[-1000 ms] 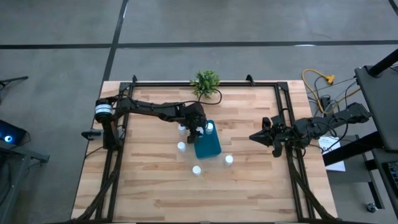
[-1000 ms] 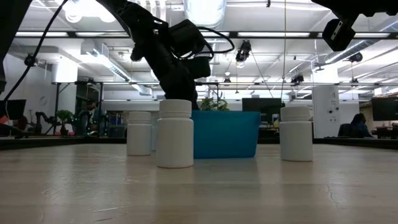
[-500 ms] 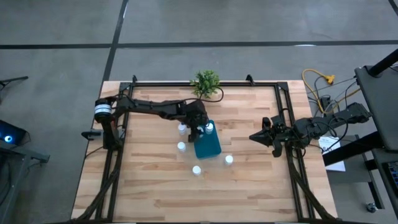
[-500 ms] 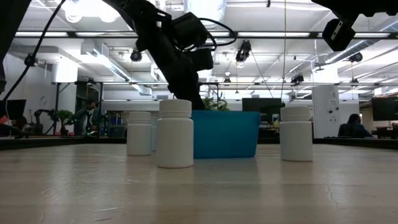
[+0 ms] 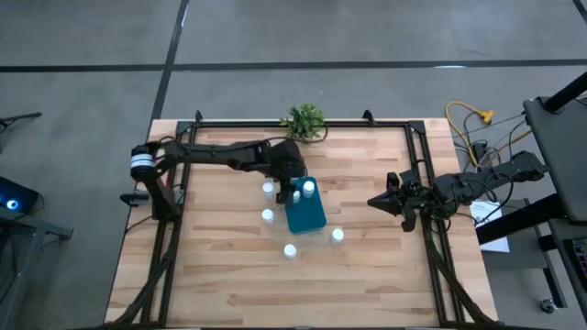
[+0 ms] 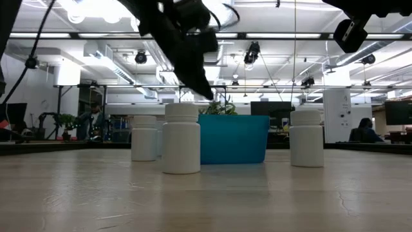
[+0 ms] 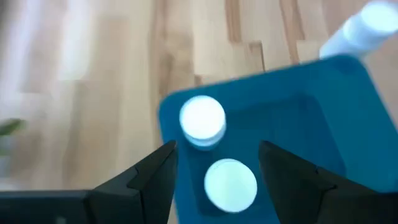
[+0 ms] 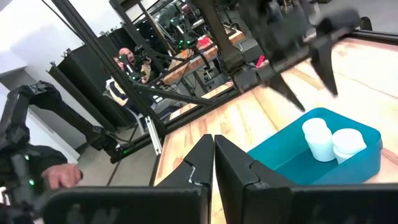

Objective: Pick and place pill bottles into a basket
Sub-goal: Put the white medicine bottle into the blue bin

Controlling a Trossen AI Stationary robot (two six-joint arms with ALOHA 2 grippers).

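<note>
High view: left gripper, fingers spread and empty, above the basket at table centre; two pill bottles inside, four upright beside it.
Low view: nearest loose bottle upright.
Right wrist view: right gripper pressed together.

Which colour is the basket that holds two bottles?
Teal-blue; the basket shows best in the left wrist view.

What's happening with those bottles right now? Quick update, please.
Left gripper open, empty, above the basket. Right gripper shut, parked at table's right edge. Two bottles in, four on the table. Nothing in the way.
</note>
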